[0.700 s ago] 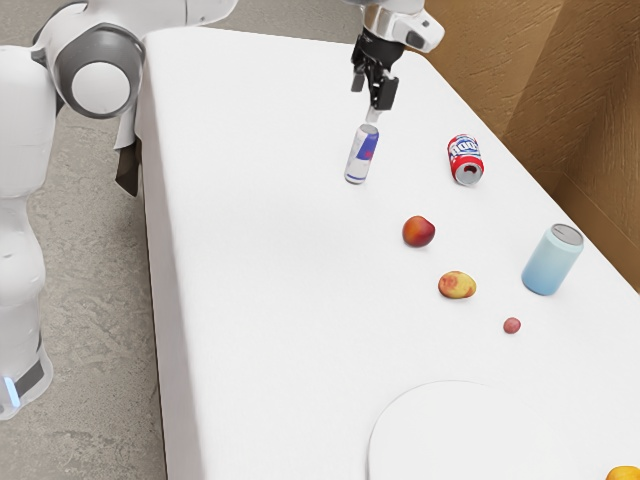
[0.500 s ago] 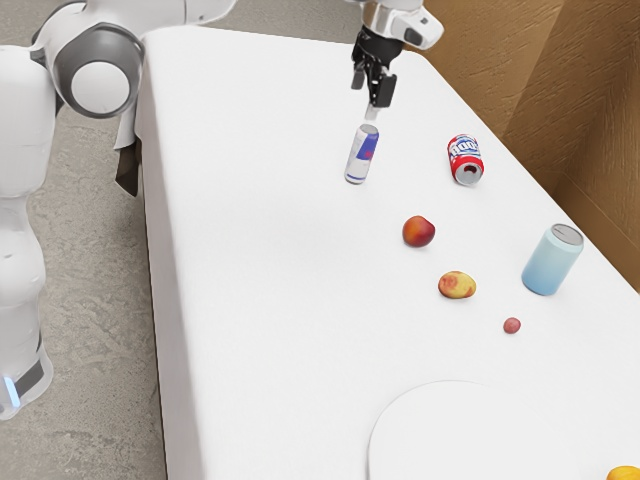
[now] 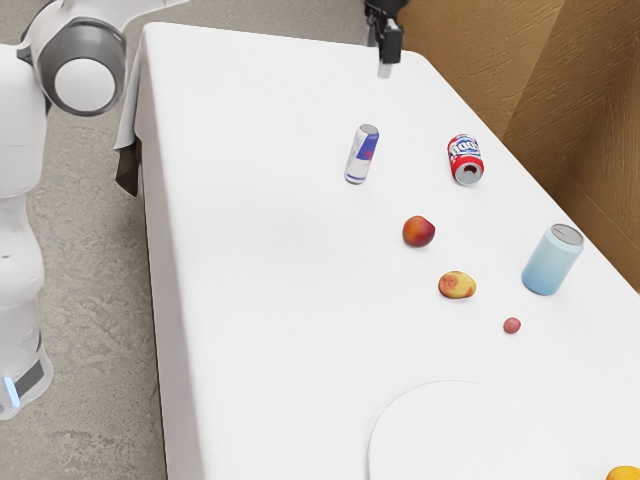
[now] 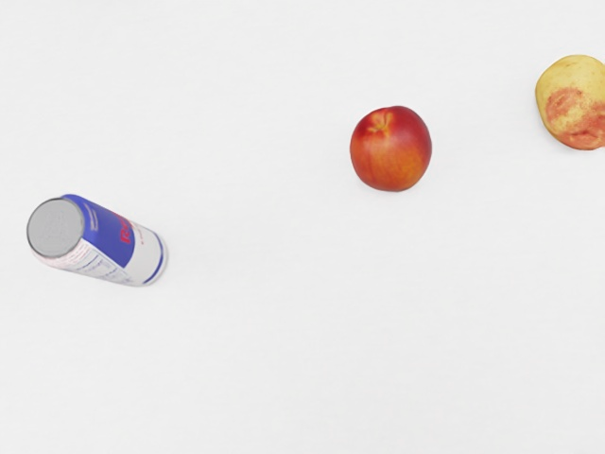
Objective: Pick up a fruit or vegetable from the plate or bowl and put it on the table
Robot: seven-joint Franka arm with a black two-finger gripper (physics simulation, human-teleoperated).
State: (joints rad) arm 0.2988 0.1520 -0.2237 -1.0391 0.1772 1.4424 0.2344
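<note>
Well, in the exterior view the gripper (image 3: pixel 379 58) hangs near the top edge of the picture, above the far part of the white surface (image 3: pixel 270 250), with its two fingers (image 3: pixel 389 46) apart. Closer to the camera, a slim blue-and-silver can (image 3: pixel 362 154) stands upright. To the exterior view's right of it a red soda can (image 3: pixel 465 160) lies on its side, its top end turned toward the camera. The fruit is strung out in a slanting row from the slim can toward the exterior view's lower right: a red nectarine (image 3: pixel 419 231), then a yellow fruit blushed with red (image 3: pixel 457 285), then a tiny reddish one (image 3: pixel 512 325). These three sit apart on the bare cloth, off the plate. A pale blue can (image 3: pixel 552 259) stands upright to the exterior view's right of the row. Nearest the camera is the white plate (image 3: pixel 450 430), cut off by the picture's lower edge, and by the lower right corner an orange fruit (image 3: pixel 625 474) peeks in; whether it rests on the plate, I cannot tell.

As for the wrist view, the nectarine sits between the slim can and the yellow fruit, touching neither; the yellow fruit is partly cut off.
</note>
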